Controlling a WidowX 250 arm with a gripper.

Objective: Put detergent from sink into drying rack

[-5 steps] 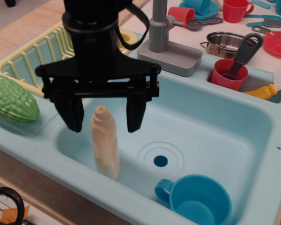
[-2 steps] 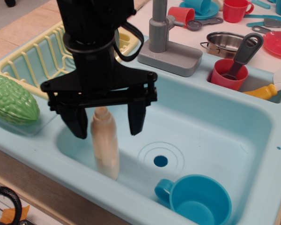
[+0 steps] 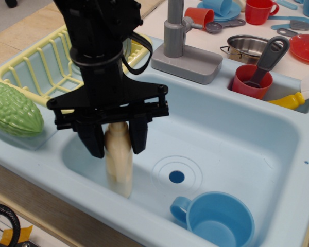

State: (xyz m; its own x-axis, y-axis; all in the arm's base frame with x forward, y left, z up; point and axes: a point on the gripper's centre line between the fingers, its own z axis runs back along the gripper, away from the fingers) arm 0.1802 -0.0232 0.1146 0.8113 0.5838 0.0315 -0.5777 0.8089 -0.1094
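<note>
The cream-beige detergent (image 3: 119, 172) stands upright in the left part of the light-blue sink (image 3: 237, 134), slightly blurred. My black gripper (image 3: 117, 144) comes down from above, and its two fingers press against the bottle's neck and shoulders, one on each side. The cap is visible between the fingers. The pale-yellow drying rack (image 3: 38, 69) sits at the back left, partly hidden behind my arm.
A blue cup (image 3: 216, 221) lies in the sink's front right, beside the drain hole (image 3: 176, 176). A green gourd (image 3: 13, 109) rests on the left ledge. The grey faucet (image 3: 183, 49), a red cup with a black utensil (image 3: 251, 82) and a yellow-handled utensil (image 3: 286, 99) stand behind.
The gripper has lowered over the bottle and its fingers have closed from wide open onto the bottle's upper part. The bottle now looks slightly blurred.
</note>
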